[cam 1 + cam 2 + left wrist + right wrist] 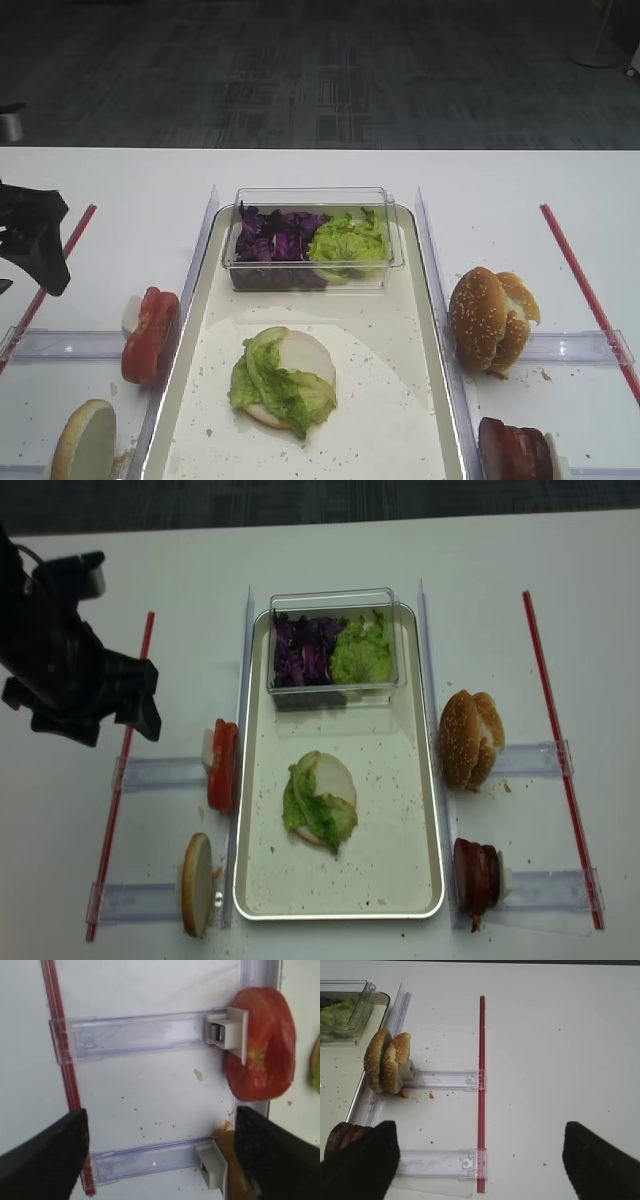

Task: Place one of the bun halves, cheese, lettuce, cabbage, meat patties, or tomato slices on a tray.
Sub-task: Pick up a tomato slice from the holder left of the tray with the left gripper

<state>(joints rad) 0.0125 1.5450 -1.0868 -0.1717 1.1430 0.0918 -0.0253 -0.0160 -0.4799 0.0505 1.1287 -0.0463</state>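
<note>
In the first exterior high view, the tray (190, 290) fills the middle of the frame. A bun half (305, 355) lies cut face up at its lower centre with a lettuce leaf (280, 382) draped over it. A clear plastic tub (312, 240) at the tray's upper end holds purple cabbage (272, 235) on the left and more lettuce on the right. Tomato slices (150, 335) stand on edge just left of the tray, with another bun half (85, 440) at lower left. Two bun halves (490, 318) stand on edge at right, and meat patties (515, 450) show at lower right. The left gripper (32, 240) sits at the left edge, clear of the food.

In the right wrist view, the right gripper (480, 1157) has its dark fingers spread wide at the bottom corners, holding nothing. The sesame buns appear at left, beside a red strip (481, 1090).

In the left wrist view, the left gripper's fingers stand wide apart and empty at the bottom, the tomato at upper right.

In the realsense view, the left arm (70, 660) hangs at upper left, well apart from the tray.
</note>
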